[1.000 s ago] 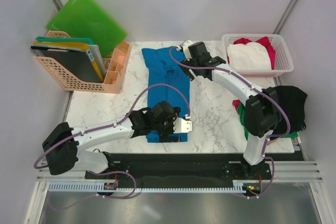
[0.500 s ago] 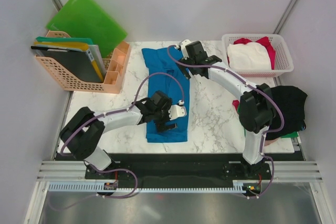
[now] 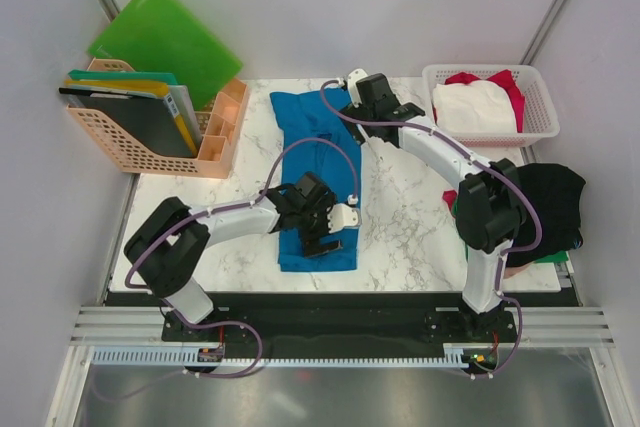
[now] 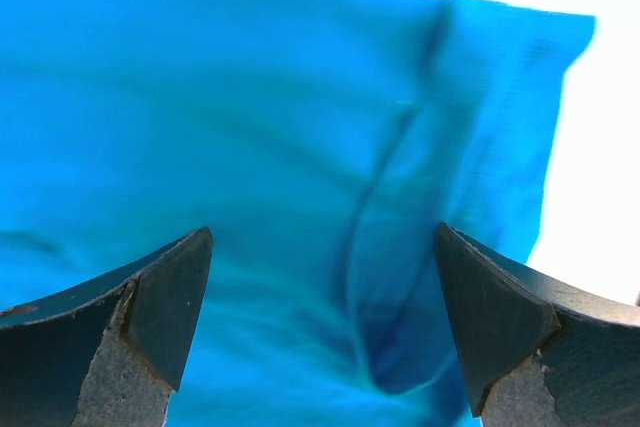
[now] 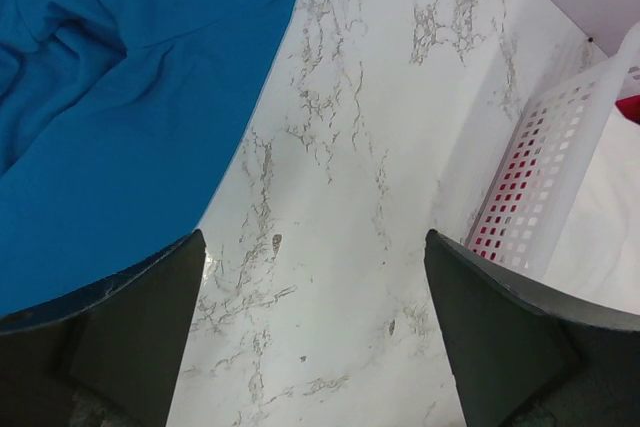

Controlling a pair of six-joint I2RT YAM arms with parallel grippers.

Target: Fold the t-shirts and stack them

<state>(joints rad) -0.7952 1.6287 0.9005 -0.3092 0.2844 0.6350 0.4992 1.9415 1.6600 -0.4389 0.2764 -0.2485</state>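
Observation:
A bright blue t-shirt (image 3: 312, 162) lies folded into a long strip down the middle of the marble table (image 3: 400, 217). My left gripper (image 3: 322, 235) hovers open over its near end. In the left wrist view, wrinkled blue cloth (image 4: 250, 127) fills the frame between the spread fingers (image 4: 150, 307). My right gripper (image 3: 370, 109) stands open by the shirt's far right corner. In its wrist view the gripper (image 5: 315, 332) is over bare marble, with the blue shirt (image 5: 120, 97) to the left. White (image 3: 472, 107) and red (image 3: 505, 82) t-shirts fill the basket. A black one (image 3: 555, 202) lies at the right edge.
The white lattice basket (image 3: 535, 127) stands at the back right, its wall (image 5: 540, 187) close to my right gripper. A peach file rack (image 3: 150, 142) with folders stands at the back left, with green plastic folders (image 3: 165, 37) leaning behind it. Green cloth (image 3: 462, 219) shows under the black shirt.
The left arm's elbow has swung in toward the table, and its gripper has come down toward the blue shirt near its near edge. The right gripper has drawn back toward the far edge.

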